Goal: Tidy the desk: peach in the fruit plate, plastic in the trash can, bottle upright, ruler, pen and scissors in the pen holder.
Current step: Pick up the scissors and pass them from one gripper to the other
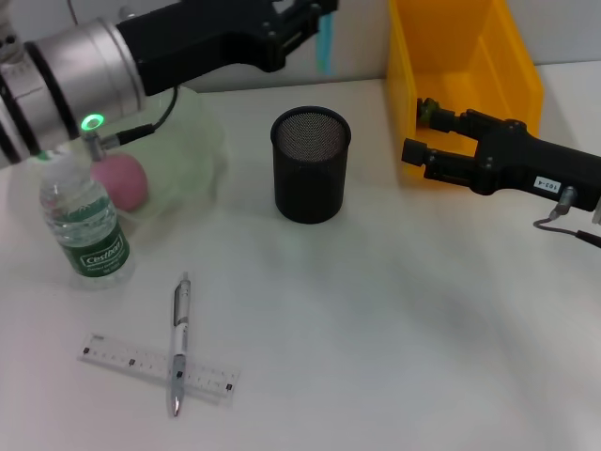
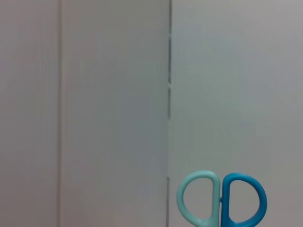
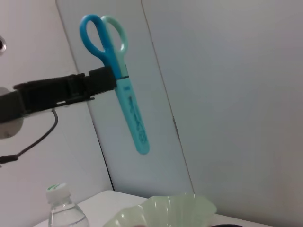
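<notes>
- The scissors (image 3: 124, 90) are gripped by the left gripper (image 1: 305, 21) just below the handles, so that the sheathed blade hangs point down — an attitude that suits lowering them into the pen holder (image 1: 311, 164).
- In the head view the left gripper is held high above the far side of the tabletop (image 1: 394, 319), behind the pen holder; only a sliver of the scissors shows there, and whether they hang directly over the mouth cannot be told.
- The left gripper is closed on the scissors; the handle loops stand clear above it, as the left wrist view also shows.
- The right gripper (image 1: 424, 132) is held just in front of the trash can (image 1: 460, 85), over the tabletop, with its fingers parted and nothing between them — it appears to be waiting out of the way.
- The peach (image 1: 122, 180) lies in the fruit plate (image 1: 202, 141), and the bottle (image 1: 83, 221) stands upright beside the plate, so those parts are judged done.
- No loose plastic is seen on the tabletop.
- The pen (image 1: 179, 343) lies across the ruler (image 1: 155, 365) on the near left of the tabletop, well apart from the pen holder; both are yet to be put away, and the pen would probably have to be lifted first.
</notes>
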You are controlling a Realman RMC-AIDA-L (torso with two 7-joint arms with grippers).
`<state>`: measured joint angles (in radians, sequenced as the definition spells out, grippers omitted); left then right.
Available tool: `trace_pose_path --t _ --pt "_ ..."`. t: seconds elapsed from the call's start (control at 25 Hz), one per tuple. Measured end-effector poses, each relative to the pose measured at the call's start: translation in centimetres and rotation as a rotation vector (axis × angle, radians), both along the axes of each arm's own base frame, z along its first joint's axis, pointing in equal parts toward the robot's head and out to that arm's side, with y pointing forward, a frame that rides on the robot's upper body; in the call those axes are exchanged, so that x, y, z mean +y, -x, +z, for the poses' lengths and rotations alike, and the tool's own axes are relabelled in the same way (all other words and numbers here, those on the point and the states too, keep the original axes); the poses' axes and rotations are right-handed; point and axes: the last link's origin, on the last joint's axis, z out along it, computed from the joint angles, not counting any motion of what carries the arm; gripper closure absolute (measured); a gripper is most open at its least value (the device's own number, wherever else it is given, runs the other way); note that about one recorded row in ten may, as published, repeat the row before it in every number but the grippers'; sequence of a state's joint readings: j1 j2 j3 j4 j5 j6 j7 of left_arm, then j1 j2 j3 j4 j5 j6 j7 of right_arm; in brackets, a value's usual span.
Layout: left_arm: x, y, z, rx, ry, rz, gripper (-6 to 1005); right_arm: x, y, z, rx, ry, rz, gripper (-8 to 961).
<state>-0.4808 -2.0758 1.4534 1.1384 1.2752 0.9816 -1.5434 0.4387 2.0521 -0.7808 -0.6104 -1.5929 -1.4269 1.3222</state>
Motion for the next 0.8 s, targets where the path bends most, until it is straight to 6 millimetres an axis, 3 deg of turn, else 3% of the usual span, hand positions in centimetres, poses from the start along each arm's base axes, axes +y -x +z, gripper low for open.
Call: trace_pose_path --t 0.16,0.4,0.8 --pt "0.1 1.4 -0.4 -0.047 -0.06 0.031 729 0.0 -0.1 0.1 -0.015 0.005 0.006 138" --pt "0.5 3.7 -2.6 -0.117 -0.095 0.098 727 0.0 -0.2 0.1 -0.027 0.011 0.006 137" --pt "0.2 3.6 -6.3 -0.112 -0.085 0.084 725 0.0 -0.3 -0.3 -0.054 0.036 0.006 137"
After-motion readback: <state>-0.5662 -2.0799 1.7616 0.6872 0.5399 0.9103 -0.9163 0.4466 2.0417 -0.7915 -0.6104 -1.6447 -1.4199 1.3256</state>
